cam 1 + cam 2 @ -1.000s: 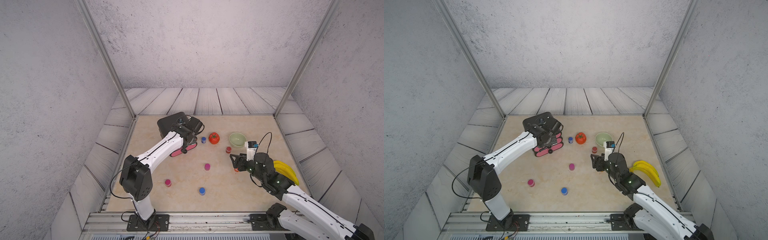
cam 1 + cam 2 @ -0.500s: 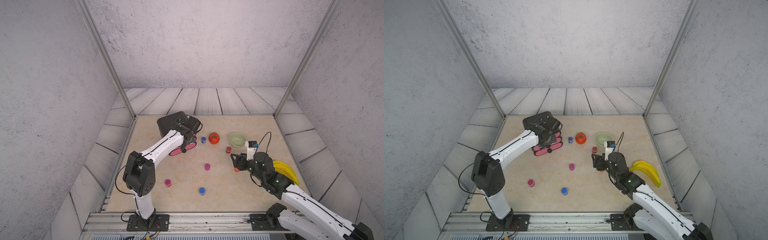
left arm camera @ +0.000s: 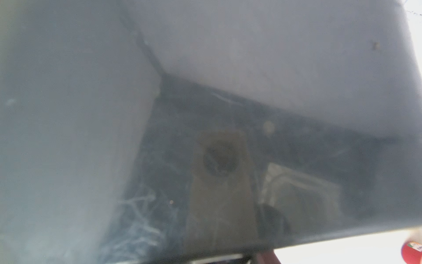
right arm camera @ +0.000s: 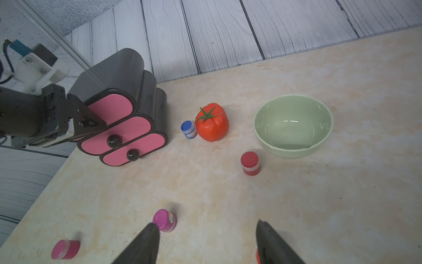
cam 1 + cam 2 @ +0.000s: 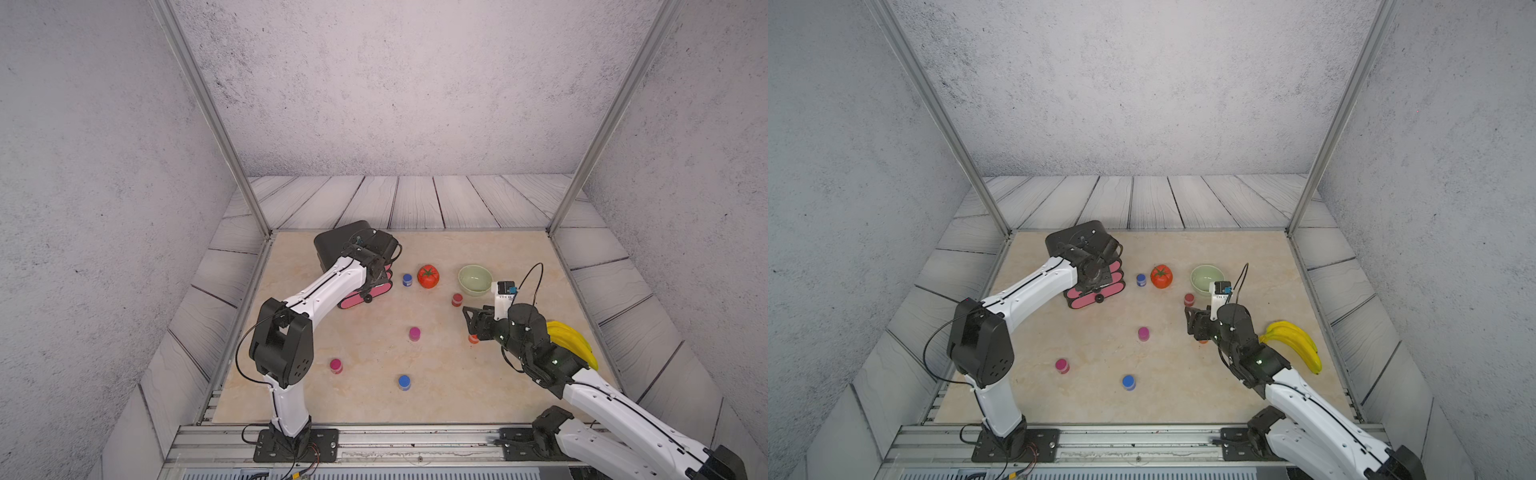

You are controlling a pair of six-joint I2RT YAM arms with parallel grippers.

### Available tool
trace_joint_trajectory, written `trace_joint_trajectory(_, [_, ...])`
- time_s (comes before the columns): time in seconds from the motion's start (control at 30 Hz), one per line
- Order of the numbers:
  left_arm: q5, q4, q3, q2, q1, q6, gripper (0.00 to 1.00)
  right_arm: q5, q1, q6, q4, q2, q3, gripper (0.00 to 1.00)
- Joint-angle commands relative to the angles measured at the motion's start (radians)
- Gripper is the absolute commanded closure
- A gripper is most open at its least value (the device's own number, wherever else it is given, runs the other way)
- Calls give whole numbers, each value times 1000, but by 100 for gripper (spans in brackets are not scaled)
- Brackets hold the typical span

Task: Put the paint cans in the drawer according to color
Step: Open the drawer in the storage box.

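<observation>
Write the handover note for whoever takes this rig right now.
Left end effector: at the top drawer of the drawer chest; grip unclear.
Right end effector: open, empty, by the orange can.
On the table: blue can beside the tomato, red can near the green bowl, two magenta cans, second blue can nearest the arm bases.
Done: nothing stowed.
To do: open drawers, sort cans by colour.

Around my beige marbled tabletop (image 5: 353,399) I see pale grey wood-look planks (image 5: 415,203), two slanting metal posts (image 5: 208,112) at its far corners, speckled grey walls (image 5: 395,83) behind.
</observation>
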Motion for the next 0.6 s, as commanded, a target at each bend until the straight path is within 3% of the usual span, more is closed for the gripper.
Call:
trace_joint_trajectory(0.0, [56,-25,8,-44,-9,-8,89,16,-3,-10,9,-6,22,29])
trace_joint_trajectory(0.4, [124,59,-269,-297,-132,-121,88,23,-5,-3,-2,-50,-3,29])
trace_joint_trajectory(0.47, [131,97,-299,-305,-133,-116,85,23,-5,-1,-4,-53,-4,29])
trace_joint_trajectory(0.57, [105,101,-296,-284,-131,-112,67,9,-5,2,-8,-53,-4,29])
